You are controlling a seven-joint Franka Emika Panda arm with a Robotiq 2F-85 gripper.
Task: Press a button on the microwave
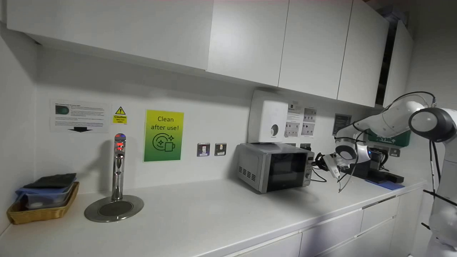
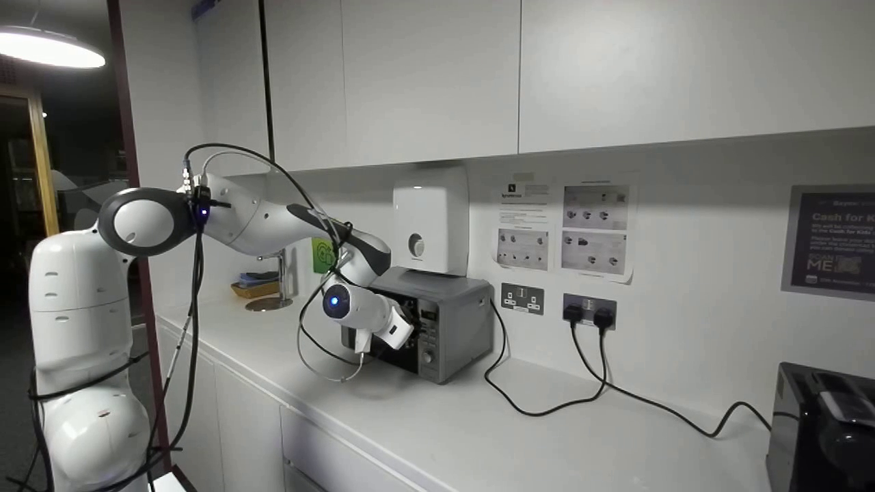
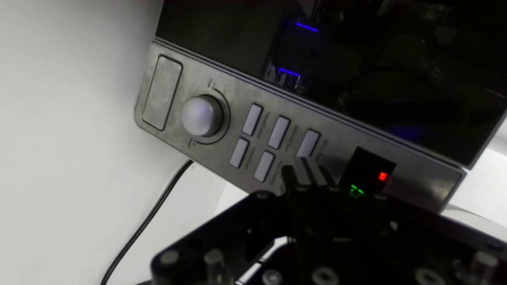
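In an exterior view, the boxy microwave (image 1: 276, 166) stands just ahead of the tool (image 1: 314, 164), long axis along the worktop (image 1: 200, 214). In an exterior view, its glass door (image 2: 403, 359) faces outward. Wrist view: the tool's fingers (image 3: 302, 173) meet, empty, before a smudged panel (image 3: 340, 136) with oblong buttons (image 3: 278, 132).

Dim light, glowing lamp (image 2: 51, 49), soft shadows

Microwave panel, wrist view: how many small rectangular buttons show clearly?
5, right of the knob as pictured: upper-left button, upper-middle button, upper-right button; beneath them, lower-left button and lower-right button. The shut gripper may hide another.
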